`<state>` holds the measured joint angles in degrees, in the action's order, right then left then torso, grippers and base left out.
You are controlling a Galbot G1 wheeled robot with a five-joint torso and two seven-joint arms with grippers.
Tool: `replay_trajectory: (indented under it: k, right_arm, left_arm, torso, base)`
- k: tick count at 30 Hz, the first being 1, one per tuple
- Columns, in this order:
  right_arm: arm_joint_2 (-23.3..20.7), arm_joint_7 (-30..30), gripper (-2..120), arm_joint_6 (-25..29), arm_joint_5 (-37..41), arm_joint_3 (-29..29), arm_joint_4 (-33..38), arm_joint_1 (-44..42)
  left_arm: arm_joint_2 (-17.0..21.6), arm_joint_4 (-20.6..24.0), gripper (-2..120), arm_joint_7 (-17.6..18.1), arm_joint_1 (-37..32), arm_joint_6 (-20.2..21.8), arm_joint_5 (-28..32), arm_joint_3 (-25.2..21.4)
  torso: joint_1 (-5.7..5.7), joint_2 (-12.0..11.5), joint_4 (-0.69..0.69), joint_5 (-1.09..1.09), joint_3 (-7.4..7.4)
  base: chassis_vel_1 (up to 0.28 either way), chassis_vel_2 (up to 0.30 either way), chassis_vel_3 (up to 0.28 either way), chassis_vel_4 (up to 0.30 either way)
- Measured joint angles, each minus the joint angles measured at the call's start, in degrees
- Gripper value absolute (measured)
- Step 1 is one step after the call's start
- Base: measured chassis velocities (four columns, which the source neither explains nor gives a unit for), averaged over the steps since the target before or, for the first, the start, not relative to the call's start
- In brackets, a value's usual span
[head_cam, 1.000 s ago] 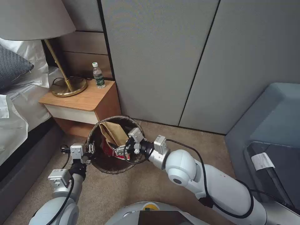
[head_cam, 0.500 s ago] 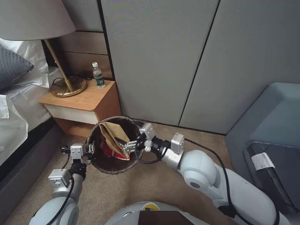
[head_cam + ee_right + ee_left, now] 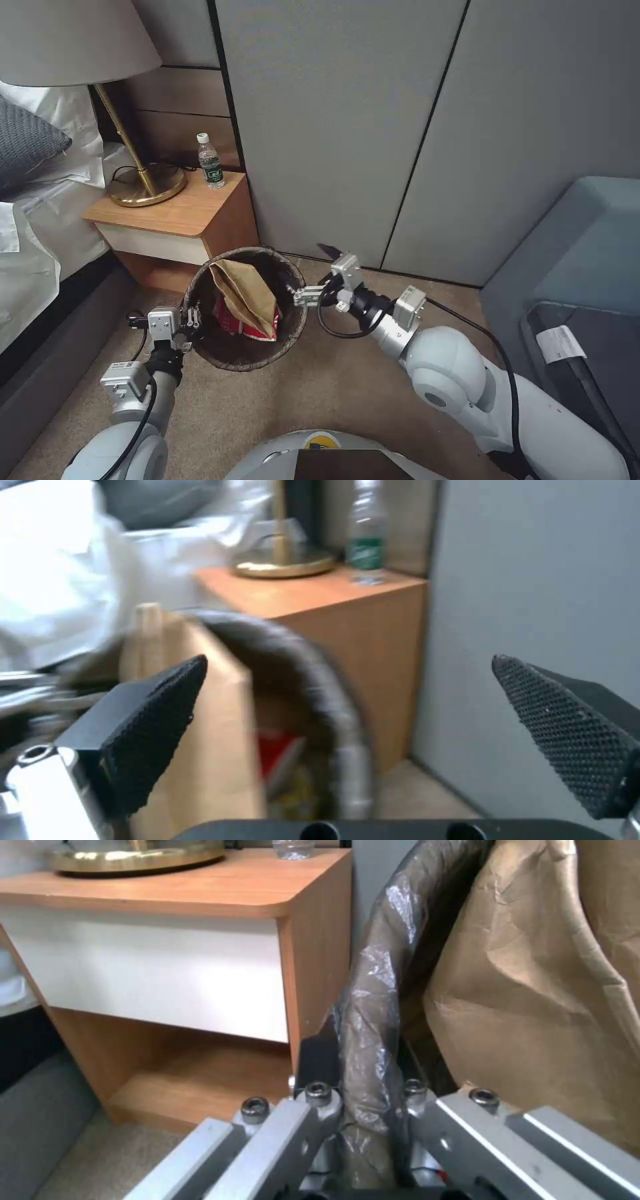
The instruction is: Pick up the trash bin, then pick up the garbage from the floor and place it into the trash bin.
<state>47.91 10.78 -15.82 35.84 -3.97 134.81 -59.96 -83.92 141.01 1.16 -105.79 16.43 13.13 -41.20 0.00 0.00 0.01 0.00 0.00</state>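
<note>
See-through crinkled liner at the far left, pinched hard: grips the trash bin (image 3: 248,365) by its left rim with the left gripper (image 3: 191,319), jaws pressed together on the folded-over bag, and shows the same clamp close up from the left wrist, with the left gripper (image 3: 363,1100) biting the liner edge. Holds there exactly as a second ago, with no shift in the bin's place just beside the wooden nightstand (image 3: 167,213); cannot tell whether lifted clear of the carpet (image 3: 347,393) or resting on it. Moving right, inside the bin: leaves the tan paper bag (image 3: 245,297) leaning upright across the opening, over the red-and-white packets (image 3: 235,325) at the bottom. Further right, marks the real change: a second ago reached deep into the bin, half a second ago sat at the bag's edge, and now pulls back outside the right rim with the right gripper (image 3: 298,293), fingers spread wide and carrying nothing. Confirms that from the right wrist, with the right gripper (image 3: 347,700) showing both dark mesh pads well apart and the bin's rim and the bag beyond them. Reads, as a judgement, as a drop just finished: paper bag delivered, hand freed for whatever litter remains on the floor, none of which appears on the carpet around the bin.
</note>
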Motion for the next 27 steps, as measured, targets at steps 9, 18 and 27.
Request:
replay_trajectory:
  k: [9,18,27]
  right_arm:
    - [5.63,-2.94,100,8.56,-12.91,11.72,-2.71,-14.97]
    - [11.47,-3.07,100,15.26,-19.95,20.97,-3.54,-26.61]
    - [18.10,-3.77,100,20.95,-25.32,29.29,-4.92,-35.24]
  left_arm:
    - [-0.05,0.25,0,0.03,-0.39,0.00,0.44,-0.34]
    - [0.06,0.33,0,-0.05,-0.59,0.00,0.49,-0.46]
    - [-0.03,0.38,0,-0.10,-0.67,0.00,0.57,-0.52]
  torso:
    - [0.00,0.00,-0.02,0.00,0.00]
    - [0.00,0.00,-0.01,0.00,0.00]
    - [0.00,0.00,-0.01,0.00,0.00]
  base:
    - [0.000,0.000,0.000,0.000]
    - [0.000,0.000,0.000,0.000]
    - [0.000,0.000,0.000,0.000]
